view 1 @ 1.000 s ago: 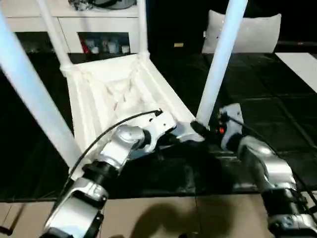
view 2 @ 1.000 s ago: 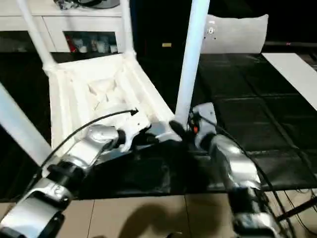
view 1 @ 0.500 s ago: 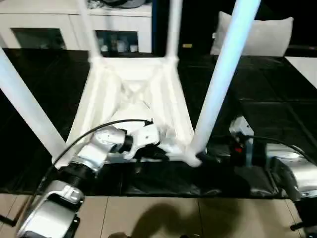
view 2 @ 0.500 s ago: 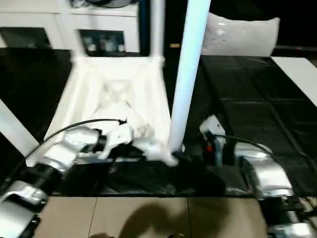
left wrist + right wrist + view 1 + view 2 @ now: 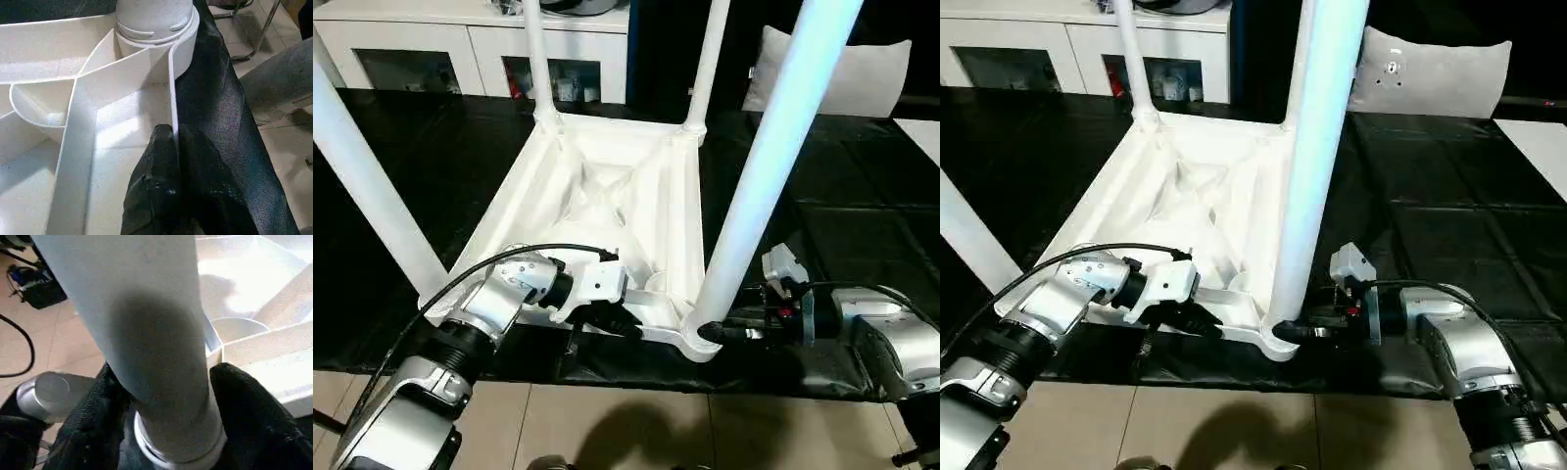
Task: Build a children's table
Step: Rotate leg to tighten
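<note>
On the black-covered work table point(image 5: 431, 176), the children's table point(image 5: 607, 196) was found inverted, a leg seated in each of its four corner sockets. The left gripper point(image 5: 172, 147) was clenched on the near rim. The right gripper point(image 5: 166, 396) was seen straddling the near right leg point(image 5: 764, 176) at its socket. Compared with a second earlier, the top had been turned square to the robot.

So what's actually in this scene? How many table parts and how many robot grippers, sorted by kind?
Table tops, upside down: 1
Table legs standing in the corner sockets: 4
Robot grippers: 2, left gripper and right gripper
Total: 7
</note>
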Robot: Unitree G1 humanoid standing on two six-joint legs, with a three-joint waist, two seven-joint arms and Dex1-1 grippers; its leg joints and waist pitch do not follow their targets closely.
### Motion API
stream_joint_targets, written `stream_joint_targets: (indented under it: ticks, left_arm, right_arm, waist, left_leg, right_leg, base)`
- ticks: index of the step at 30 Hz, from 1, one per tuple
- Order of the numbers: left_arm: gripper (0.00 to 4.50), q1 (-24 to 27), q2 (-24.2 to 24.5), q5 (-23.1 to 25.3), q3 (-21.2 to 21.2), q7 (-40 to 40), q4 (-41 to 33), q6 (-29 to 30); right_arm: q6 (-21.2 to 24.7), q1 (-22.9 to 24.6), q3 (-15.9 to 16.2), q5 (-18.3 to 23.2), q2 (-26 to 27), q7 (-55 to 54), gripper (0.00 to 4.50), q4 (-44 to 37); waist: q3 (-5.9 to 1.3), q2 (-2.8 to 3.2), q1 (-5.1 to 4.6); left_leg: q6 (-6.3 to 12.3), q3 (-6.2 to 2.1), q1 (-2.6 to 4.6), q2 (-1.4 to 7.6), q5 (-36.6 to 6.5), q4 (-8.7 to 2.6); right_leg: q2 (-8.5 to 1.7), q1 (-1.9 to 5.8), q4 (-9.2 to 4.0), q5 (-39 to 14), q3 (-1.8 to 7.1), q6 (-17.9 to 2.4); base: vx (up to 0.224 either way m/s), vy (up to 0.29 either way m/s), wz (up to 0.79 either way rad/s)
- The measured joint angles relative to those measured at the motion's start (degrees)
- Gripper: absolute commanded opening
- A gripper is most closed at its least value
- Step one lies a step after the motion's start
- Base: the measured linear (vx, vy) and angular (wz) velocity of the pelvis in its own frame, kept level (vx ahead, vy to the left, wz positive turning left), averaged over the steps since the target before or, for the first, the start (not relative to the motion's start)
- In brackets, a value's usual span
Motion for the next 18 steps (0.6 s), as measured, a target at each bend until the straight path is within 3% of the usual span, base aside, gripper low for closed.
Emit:
stream_joint_targets:
  ticks: [5, 9, 15, 18]
  left_arm:
    - [0.0, 0.0, -0.3, -0.4, 0.5, 0.4, 0.0, 1.1]
    - [0.0, 0.4, -1.8, -0.4, 2.4, 4.7, -0.1, 6.7]
    - [0.0, 0.5, -6.0, 1.3, 5.6, 17.1, -0.3, 15.8]
    - [0.0, -0.9, -9.4, 2.2, 6.5, 23.8, 0.4, 19.6]
  right_arm:
    - [0.3, 0.2, -0.1, 0.4, 0.2, -0.1, 2.21, -0.1]
    - [3.3, 1.1, -2.8, 0.6, 3.1, -6.6, 2.11, -0.9]
    - [7.4, -3.2, -6.3, -3.6, 12.4, -27.6, 2.08, 1.4]
    - [8.4, -6.1, -7.8, -6.1, 16.0, -37.5, 2.04, 3.4]
  waist:
    - [0.0, 0.0, 0.1]
    - [0.0, -0.01, -0.21]
    - [0.03, -0.05, -4.12]
    - [0.03, -0.07, -4.96]
  left_leg:
    - [0.0, 0.0, 0.0, 0.0, 0.0, 0.0]
    - [-0.03, 0.03, 0.04, -0.01, 0.0, 0.06]
    - [-0.22, -0.02, 0.22, -0.02, 0.2, 0.13]
    - [-0.22, -0.04, 0.12, -0.03, 0.2, 0.17]
  right_leg:
    - [0.0, 0.0, -0.01, 0.0, 0.0, 0.0]
    - [-0.01, 0.1, 0.04, -0.1, 0.02, 0.1]
    - [0.0, 0.24, 0.0, -0.1, -0.03, 0.2]
    - [0.02, 0.18, -0.03, 0.0, -0.03, 0.2]
  base:
    - [0.0, 0.0, 0.0]
    - [0.0, 0.0, 0.0]
    - [0.0, 0.0, 0.0]
    - [0.0, 0.0, 0.0]
